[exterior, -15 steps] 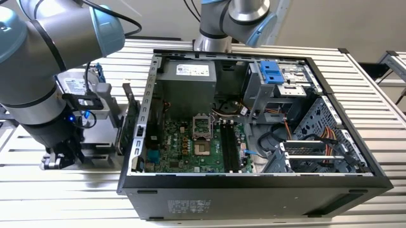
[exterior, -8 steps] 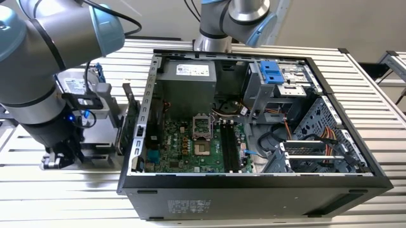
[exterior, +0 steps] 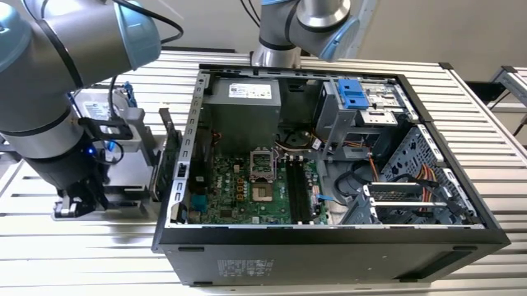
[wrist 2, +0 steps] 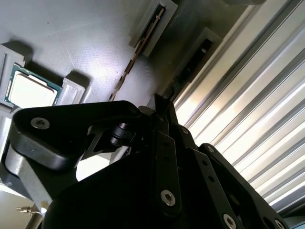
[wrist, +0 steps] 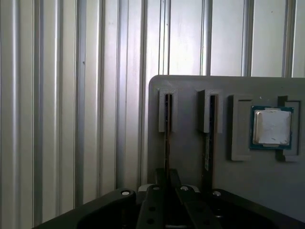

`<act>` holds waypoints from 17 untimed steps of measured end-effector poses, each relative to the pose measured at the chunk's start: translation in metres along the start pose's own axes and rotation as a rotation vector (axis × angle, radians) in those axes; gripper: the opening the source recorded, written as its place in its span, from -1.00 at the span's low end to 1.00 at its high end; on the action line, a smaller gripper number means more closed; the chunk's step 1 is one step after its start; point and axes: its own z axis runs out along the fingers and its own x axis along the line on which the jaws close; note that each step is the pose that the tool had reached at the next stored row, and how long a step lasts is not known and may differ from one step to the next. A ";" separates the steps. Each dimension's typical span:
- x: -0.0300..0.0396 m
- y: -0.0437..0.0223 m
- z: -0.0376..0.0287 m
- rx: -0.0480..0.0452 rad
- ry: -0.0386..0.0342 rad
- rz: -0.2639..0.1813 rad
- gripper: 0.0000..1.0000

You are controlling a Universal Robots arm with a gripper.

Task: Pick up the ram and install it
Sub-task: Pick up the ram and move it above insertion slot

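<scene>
Ram (wrist: 167, 136) stands on edge in the grey holder's (wrist: 190, 83) slot nearest its edge, farthest from the processor (wrist: 271, 126). The gripper (wrist: 167, 175) sits over it; whether it clamps, I cannot tell. It looks light, stiff and fragile, so it is best pinched squarely on its flat faces.

An open computer case (exterior: 329, 259) is seen standing on the middle of a slatted metal table (exterior: 74, 259), with a green motherboard (exterior: 234, 191) and its long black memory slots (exterior: 298, 191) exposed inside, a grey power supply (exterior: 243, 102) set at the far end and a blue drive bracket (exterior: 352, 92) mounted beside it. Toward the table's edge at the exterior view's left, the robot arm (exterior: 49, 80) is bent downward and the gripper (exterior: 78, 203) is lowered onto a grey holder (exterior: 123, 185). A dark card (exterior: 169, 154) is held upright between this holder and the case wall.
</scene>
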 end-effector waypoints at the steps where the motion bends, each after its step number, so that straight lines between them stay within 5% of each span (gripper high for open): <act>1: 0.0000 0.0000 -0.0006 0.0000 -0.0001 0.000 -1.00; 17: 0.0000 0.0003 -0.0104 0.0000 -0.0002 0.000 -1.00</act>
